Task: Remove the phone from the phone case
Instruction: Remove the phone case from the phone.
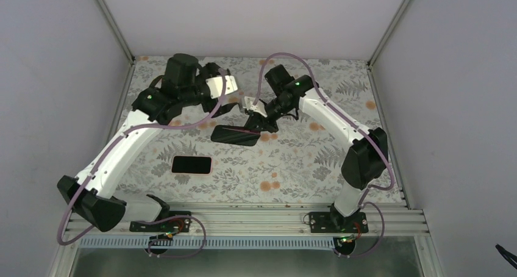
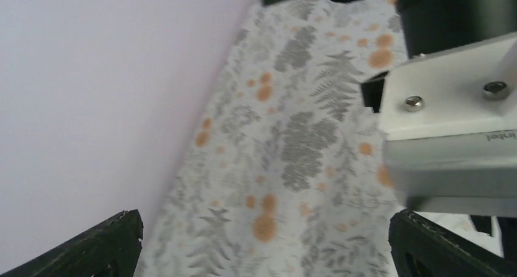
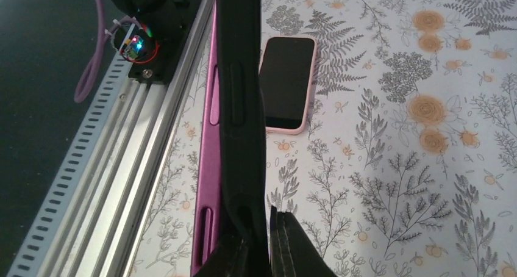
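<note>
floral tabletop (image 1: 292, 167), top view: right claw (image 1: 259, 125) pinches the empty dark phone (image 1: 235, 135) case at centre, a pink-edged phone (image 1: 191, 165) at its 7 o'clock. left wrist: left claw (image 2: 265, 222) spread, empty. right wrist: magenta case (image 3: 210, 167) edge-on beside it; already empty, i'd judge.
</note>
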### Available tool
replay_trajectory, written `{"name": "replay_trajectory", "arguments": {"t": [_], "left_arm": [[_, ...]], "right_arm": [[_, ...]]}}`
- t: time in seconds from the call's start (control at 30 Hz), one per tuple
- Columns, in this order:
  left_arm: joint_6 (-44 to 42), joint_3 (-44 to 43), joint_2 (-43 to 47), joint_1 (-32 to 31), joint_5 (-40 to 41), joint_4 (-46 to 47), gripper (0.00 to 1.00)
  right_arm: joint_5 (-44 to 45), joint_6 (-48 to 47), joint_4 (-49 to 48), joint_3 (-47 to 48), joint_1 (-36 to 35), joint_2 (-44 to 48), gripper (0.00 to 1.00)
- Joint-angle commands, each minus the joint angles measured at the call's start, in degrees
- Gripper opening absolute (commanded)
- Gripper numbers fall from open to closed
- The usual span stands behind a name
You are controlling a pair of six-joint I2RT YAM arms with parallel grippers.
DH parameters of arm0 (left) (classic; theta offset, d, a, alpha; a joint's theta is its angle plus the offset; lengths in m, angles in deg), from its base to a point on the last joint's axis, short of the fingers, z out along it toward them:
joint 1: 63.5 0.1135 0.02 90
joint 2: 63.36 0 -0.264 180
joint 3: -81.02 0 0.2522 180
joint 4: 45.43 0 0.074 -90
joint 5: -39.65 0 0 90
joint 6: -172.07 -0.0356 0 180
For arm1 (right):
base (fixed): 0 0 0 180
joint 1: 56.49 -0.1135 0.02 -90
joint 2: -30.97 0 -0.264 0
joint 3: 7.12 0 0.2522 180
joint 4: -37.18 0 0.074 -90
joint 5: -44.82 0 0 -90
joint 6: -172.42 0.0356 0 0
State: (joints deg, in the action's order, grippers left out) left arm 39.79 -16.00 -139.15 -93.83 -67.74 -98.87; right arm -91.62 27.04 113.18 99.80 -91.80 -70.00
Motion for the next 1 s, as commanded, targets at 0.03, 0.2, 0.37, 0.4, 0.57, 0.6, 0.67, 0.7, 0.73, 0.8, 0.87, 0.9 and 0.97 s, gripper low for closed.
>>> {"name": "replay_trajectory", "arguments": {"t": [0.03,0.2,0.37,0.4,0.57,0.6,0.67,0.7,0.73,0.8,0.87,0.9,0.97], "left_arm": [[-1.0,-3.9,5.6,0.1,3.3,13.3,1.00],[-2.4,-5.0,7.7,0.2,9.3,15.2,1.00],[-0.6,-3.0,7.4,0.2,17.9,23.2,1.00],[-0.4,-2.3,7.2,0.1,20.0,25.0,1.00],[3.0,3.2,6.5,0.0,25.7,35.7,1.00],[4.1,4.2,6.3,-0.1,26.2,38.3,1.00],[6.2,5.4,5.3,-0.1,26.5,42.0,1.00],[7.0,5.7,4.6,-0.3,26.7,43.8,1.00],[7.9,5.5,3.9,-0.4,26.7,44.9,1.00],[9.6,4.7,1.9,-0.9,26.6,46.4,1.00],[10.9,4.4,0.3,-1.6,27.0,48.4,1.00],[11.2,4.4,-0.4,-2.0,27.4,49.4,1.00],[11.5,4.4,-1.9,-3.1,28.8,52.0,1.00]], "right_arm": [[-4.4,4.3,1.1,-1.2,1.3,1.6,0.04],[-3.9,13.5,-3.9,2.6,5.3,0.1,0.04],[-7.1,28.4,-16.5,5.8,10.6,0.0,0.04],[-7.2,31.5,-19.9,5.4,11.4,0.8,0.04],[4.9,48.9,-42.6,0.3,11.8,8.8,0.04],[6.3,50.5,-45.5,0.2,11.8,9.3,0.04],[11.0,53.1,-47.1,3.6,11.8,8.1,0.03],[14.7,55.0,-45.9,8.4,11.4,6.7,0.03],[18.7,56.4,-43.3,13.4,11.2,3.6,0.03],[26.3,59.0,-36.0,24.9,11.1,-2.2,0.03],[27.8,60.1,-32.1,32.3,11.7,-6.1,0.03],[29.3,61.2,-33.0,32.6,11.8,-6.5,0.04],[30.8,62.9,-36.7,29.9,11.8,-5.6,0.03]]}}
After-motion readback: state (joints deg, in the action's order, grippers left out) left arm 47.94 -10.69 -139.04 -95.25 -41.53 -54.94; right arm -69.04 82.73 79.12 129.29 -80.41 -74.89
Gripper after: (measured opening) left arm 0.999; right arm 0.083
